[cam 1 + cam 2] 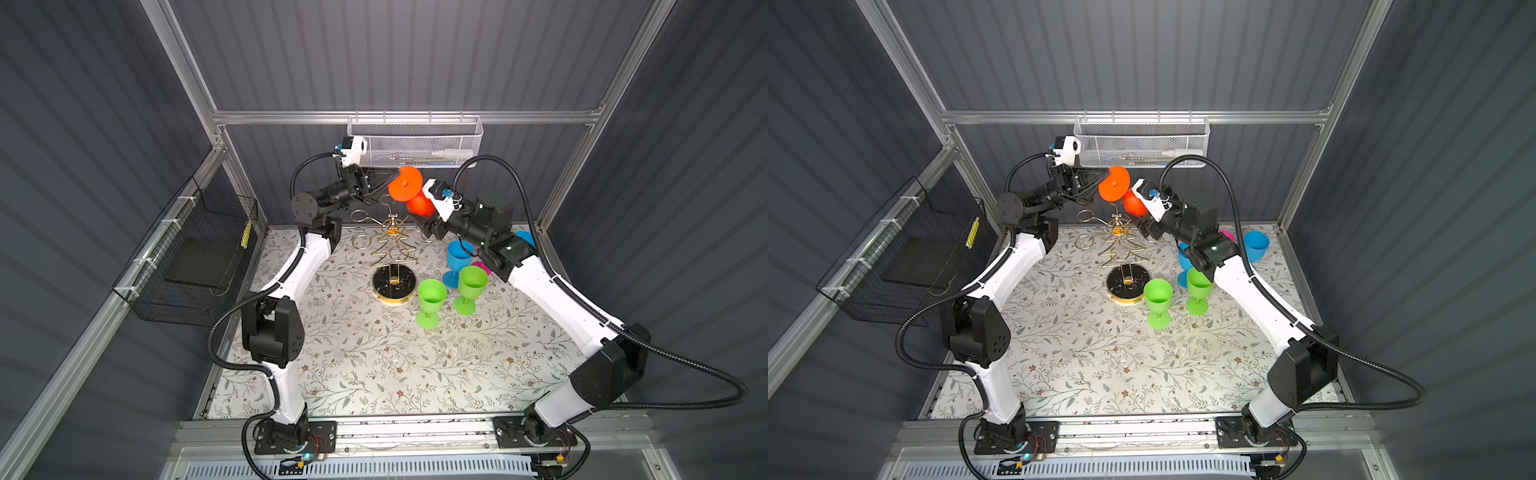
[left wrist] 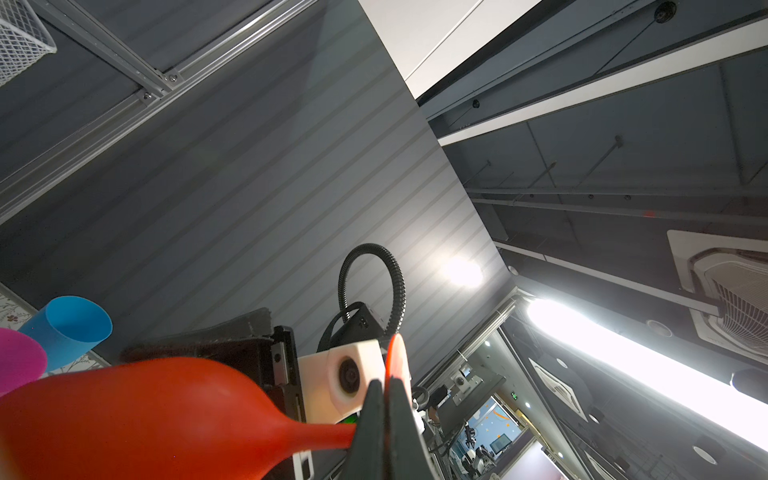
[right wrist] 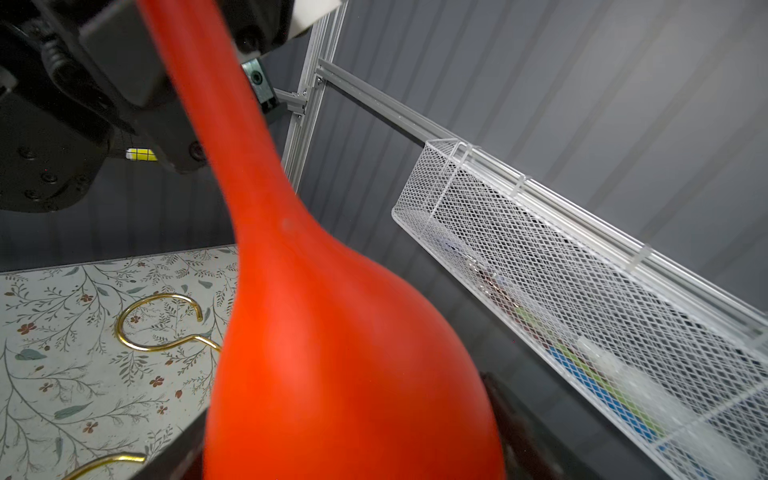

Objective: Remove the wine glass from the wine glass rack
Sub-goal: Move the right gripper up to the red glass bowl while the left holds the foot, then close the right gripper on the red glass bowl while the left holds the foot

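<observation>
- green glass and second green glass upright on the floral table, right of centre in both top views, just beside the base of the wine glass rack.
- blue glass upright just behind them, under the right forearm. second blue glass further right, pink glass beside it.
- rack stands centre frame, gold arms spread above the black base.
- wine glass, orange, upper centre, above the rack's top. foot up, tilted, bowl down-right.
- left gripper pinched tight on the foot's rim.
- right gripper jaws wide, one each side of the bowl. can't tell if the pads press it.
- gold ring arm sits beside the bowl, apart from it.
- white mesh basket on the back rail, top centre.
</observation>
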You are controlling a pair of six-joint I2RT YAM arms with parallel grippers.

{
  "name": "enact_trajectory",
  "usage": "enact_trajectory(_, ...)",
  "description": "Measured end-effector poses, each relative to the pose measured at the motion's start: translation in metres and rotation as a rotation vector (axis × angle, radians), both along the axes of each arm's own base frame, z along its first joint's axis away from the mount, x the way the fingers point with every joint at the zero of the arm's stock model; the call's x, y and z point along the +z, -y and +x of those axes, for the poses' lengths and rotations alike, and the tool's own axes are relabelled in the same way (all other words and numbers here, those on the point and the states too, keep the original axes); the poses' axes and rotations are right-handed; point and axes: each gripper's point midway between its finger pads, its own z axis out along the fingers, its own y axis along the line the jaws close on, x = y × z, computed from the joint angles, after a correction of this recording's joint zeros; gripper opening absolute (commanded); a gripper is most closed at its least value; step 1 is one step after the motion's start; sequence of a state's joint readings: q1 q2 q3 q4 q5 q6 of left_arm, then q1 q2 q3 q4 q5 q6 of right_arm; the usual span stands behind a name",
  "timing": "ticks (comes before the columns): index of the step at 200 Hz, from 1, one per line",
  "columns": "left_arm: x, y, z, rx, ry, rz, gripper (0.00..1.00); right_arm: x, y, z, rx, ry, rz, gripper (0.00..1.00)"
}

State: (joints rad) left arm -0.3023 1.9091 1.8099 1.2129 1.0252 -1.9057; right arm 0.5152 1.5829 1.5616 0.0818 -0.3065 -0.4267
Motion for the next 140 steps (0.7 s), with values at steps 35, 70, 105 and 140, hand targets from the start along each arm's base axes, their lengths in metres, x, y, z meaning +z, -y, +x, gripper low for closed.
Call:
enact_trajectory(35, 0.000, 0.000, 0.000, -0.001, -0.002, 0.001, 0.00, 0.000, 0.000, -0.002, -0.011, 0.007, -0.006, 0.74)
enact_trajectory(70, -0.001, 0.000, 0.001, -0.001, -0.007, 0.004, 0.03, 0.000, 0.004, -0.008, -0.028, 0.007, -0.007, 0.71)
enact_trajectory(105, 0.000, 0.001, 0.000, 0.000, 0.004, 0.004, 0.32, -0.001, 0.009, -0.019, -0.044, -0.010, -0.011, 0.67)
enact_trajectory(140, 0.007, 0.000, -0.004, 0.008, 0.044, -0.002, 0.55, -0.004, 0.015, -0.033, -0.053, -0.045, -0.013, 0.64)
